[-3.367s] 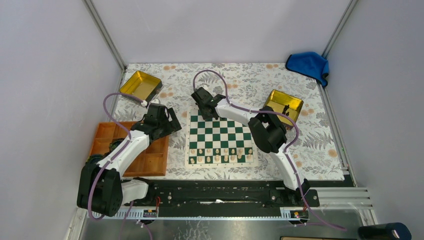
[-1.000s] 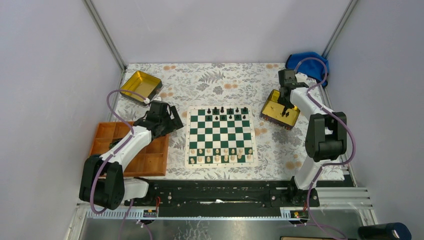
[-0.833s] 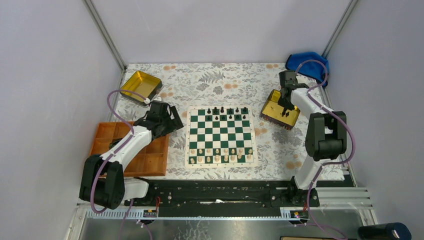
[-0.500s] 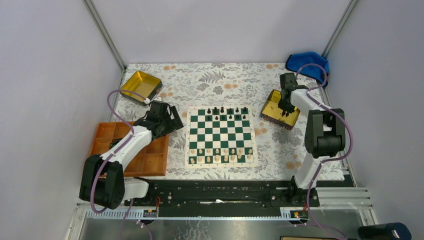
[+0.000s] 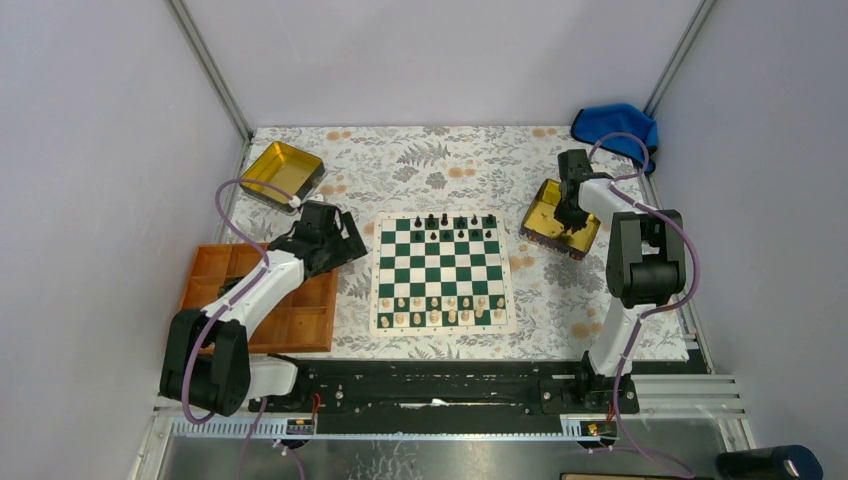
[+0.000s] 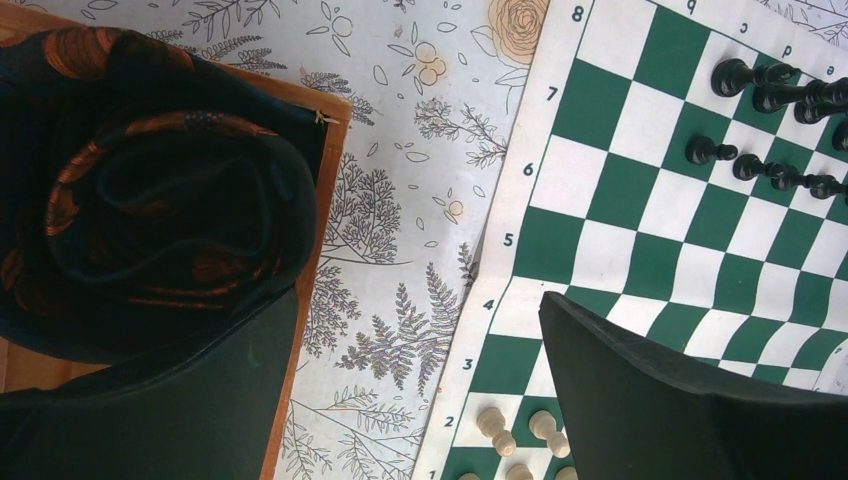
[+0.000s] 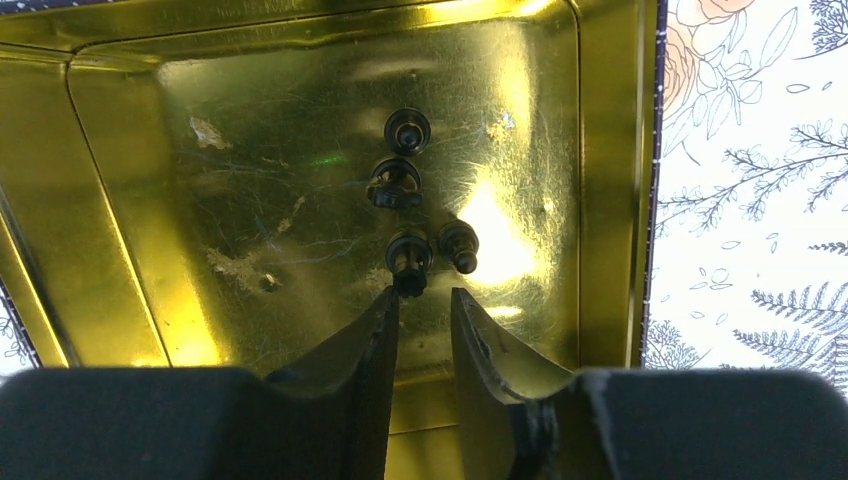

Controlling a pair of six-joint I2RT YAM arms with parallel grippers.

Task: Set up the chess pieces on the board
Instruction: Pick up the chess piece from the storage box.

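Black chess pieces point(image 7: 408, 262) look light and slippery; my right tool point(image 7: 423, 298), jaws apart and empty, should pinch one's neck.

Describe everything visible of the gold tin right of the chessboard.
The gold tin is a rectangular tray of shiny, scratched metal with rounded corners and a dark outer edge. It rests on the floral tablecloth, holding four black chess pieces near its middle. The right gripper hangs above it, open.

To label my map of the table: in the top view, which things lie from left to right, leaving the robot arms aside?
Orange compartment tray → chessboard → gold tin right of the board → blue cloth.
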